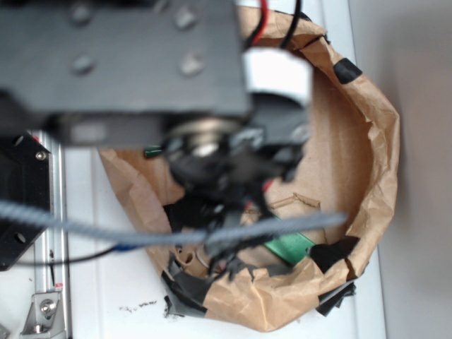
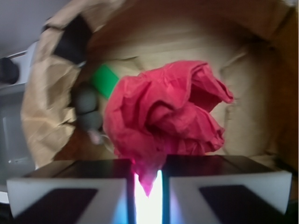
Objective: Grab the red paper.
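The wrist view shows the crumpled bright red wad of paper (image 2: pixel 168 119) filling the centre of the frame. Its lower point tapers down into the narrow gap between the two pale gripper fingers (image 2: pixel 65 196) at the bottom edge. The gripper (image 2: pixel 148 189) is closed almost completely, with only a thin lit slit left between the fingers, and the tip of the red paper is pinched in that slit. The bulk of the wad stands above the fingers, ruffled and spread to the right.

Behind the paper, a rumpled brown paper enclosure (image 2: pixel 42 107) curves around the scene, patched with black tape at the upper left. A flat green rectangular block (image 2: pixel 105 79) lies left of the wad, partly hidden by it. Two dark grey rounded objects (image 2: pixel 86 107) sit just below the block; what they are cannot be told.

In the exterior view, the blurred black robot arm (image 1: pixel 127 63) covers the upper left and centre of the frame and conceals the gripper and the red paper. The brown enclosure (image 1: pixel 374 141) rings the right and lower part, with the green block (image 1: pixel 289 247) showing at lower centre.
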Controlling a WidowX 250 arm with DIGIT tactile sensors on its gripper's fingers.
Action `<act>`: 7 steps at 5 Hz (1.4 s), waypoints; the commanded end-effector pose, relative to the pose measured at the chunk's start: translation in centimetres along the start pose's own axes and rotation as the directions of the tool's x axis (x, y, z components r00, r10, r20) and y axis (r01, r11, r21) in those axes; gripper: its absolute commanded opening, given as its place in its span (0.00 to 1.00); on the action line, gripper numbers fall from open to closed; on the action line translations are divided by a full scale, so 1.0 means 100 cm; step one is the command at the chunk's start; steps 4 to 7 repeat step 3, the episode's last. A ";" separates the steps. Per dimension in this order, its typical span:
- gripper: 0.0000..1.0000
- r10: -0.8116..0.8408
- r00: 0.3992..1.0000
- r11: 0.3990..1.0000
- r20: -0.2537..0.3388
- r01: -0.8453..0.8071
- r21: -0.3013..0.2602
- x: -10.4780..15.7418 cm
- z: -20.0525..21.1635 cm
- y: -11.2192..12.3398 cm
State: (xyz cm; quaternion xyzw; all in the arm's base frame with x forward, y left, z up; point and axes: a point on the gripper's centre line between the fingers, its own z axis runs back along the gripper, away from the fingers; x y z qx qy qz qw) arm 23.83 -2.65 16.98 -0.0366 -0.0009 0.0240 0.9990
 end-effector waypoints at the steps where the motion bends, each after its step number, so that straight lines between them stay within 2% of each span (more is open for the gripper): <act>1: 0.00 0.098 0.991 0.989 0.094 -0.108 0.104 0.022 0.024 0.015; 2: 0.00 0.116 0.988 0.981 0.105 -0.130 0.144 0.027 0.018 0.021; 7: 0.00 0.122 0.988 0.982 0.094 -0.134 0.132 0.031 0.015 0.019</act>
